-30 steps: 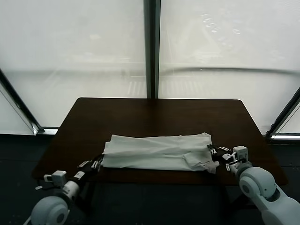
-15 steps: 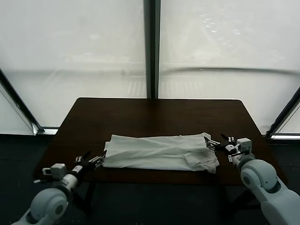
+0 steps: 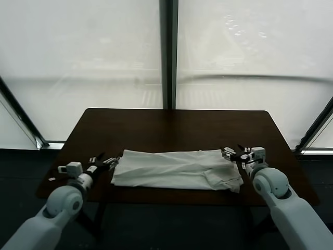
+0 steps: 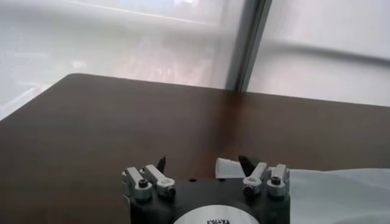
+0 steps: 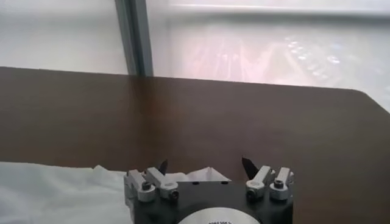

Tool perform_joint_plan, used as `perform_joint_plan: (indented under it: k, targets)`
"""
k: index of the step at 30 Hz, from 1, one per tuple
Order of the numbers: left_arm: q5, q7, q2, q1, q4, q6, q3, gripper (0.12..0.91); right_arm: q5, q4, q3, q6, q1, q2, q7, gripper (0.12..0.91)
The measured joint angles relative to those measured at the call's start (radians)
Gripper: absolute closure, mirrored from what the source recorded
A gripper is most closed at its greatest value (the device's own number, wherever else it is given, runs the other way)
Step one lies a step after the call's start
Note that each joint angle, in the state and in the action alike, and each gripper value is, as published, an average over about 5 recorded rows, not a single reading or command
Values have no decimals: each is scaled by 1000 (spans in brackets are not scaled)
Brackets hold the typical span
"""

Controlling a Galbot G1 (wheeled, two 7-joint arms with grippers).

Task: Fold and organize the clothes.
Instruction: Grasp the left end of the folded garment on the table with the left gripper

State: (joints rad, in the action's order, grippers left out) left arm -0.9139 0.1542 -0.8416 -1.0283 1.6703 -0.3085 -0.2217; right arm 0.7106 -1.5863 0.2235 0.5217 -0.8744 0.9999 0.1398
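Note:
The clothes, one white T-shirt (image 3: 174, 169), lie folded into a long flat band across the near half of the dark table (image 3: 171, 127). No print shows on it. My left gripper (image 3: 106, 160) is open at the band's far left corner. In the left wrist view that corner (image 4: 228, 168) pokes up between the spread jaws of the left gripper (image 4: 203, 164). My right gripper (image 3: 232, 152) is open at the far right corner. In the right wrist view a peak of cloth (image 5: 201, 175) sits between the wide-apart jaws of the right gripper (image 5: 205, 165). Neither gripper pinches the fabric.
The bare far half of the table runs back to a frosted window wall with a dark centre post (image 3: 169, 52). The table's near edge (image 3: 171, 200) lies just below the shirt. Wide areas of bare wood flank the shirt on both sides.
Both grippers have moved from the shirt's near corners up to its far corners. The left gripper has opened wider. The shirt has stayed in place.

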Motion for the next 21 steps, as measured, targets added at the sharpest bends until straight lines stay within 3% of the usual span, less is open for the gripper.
perform_joint_plan:
  k: [4, 16, 21]
  targets:
    - [-26, -15, -2, 25, -12, -16, 23, 123, 1, 7, -5, 9, 7, 5, 4, 242]
    - [-47, -18, -21, 95, -34, -31, 90, 154, 4, 8, 1, 11, 5, 5, 4, 290]
    - [-43, -22, -22, 108, -44, -30, 106, 211, 4, 9, 1, 11, 7, 5, 4, 418]
